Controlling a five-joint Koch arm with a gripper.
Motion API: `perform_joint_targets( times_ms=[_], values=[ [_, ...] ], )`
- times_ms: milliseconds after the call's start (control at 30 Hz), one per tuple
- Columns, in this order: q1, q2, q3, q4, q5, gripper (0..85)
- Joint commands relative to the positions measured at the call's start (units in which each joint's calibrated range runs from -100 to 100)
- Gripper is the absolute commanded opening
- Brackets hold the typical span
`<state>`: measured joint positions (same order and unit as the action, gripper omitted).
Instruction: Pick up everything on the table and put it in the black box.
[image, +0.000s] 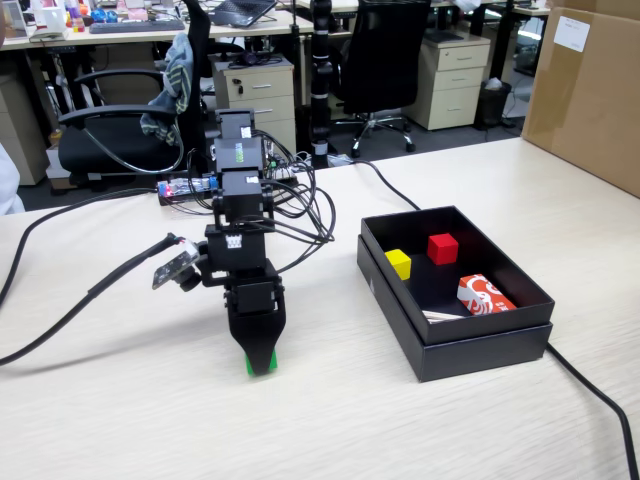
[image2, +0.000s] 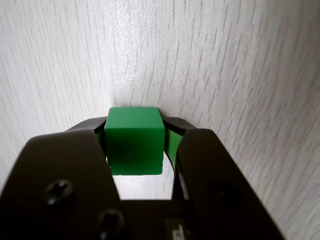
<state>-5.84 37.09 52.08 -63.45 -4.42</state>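
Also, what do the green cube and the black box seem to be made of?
Green cube: probably plastic or painted wood; its faces look plain, matte and evenly coloured. Black box: likely cardboard, with thin straight matte walls and no gloss. The end effector is closed on the cube.

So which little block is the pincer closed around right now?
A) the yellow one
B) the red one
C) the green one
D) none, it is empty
C: the wrist view shows the green cube squeezed between the two sides of the pincer, while yellow cube and red cube already sit in the black box.
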Motion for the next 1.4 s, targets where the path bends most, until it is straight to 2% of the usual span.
perform_joint_targets(
  times_ms=[0,300,500,633,733,833,967,1033,1367],
  values=[
    [0.0,-12.4,1.0,-1.3,0.3,0.9],
    [4.1,-42.9,-9.1,-1.3,2.5,0.9],
    [10.8,-59.3,-15.4,-1.3,4.8,0.9],
    [15.8,-61.6,-16.0,-1.3,6.3,0.9],
    [18.9,-58.4,-14.5,-1.3,7.3,0.9],
    [21.0,-46.6,-10.8,-1.3,8.5,0.9],
    [21.2,-32.1,-3.8,-1.2,8.8,0.9],
    [20.5,-17.3,4.8,-1.2,8.7,1.1],
    [19.8,-5.2,7.1,-1.2,8.8,1.3]
  ],
)
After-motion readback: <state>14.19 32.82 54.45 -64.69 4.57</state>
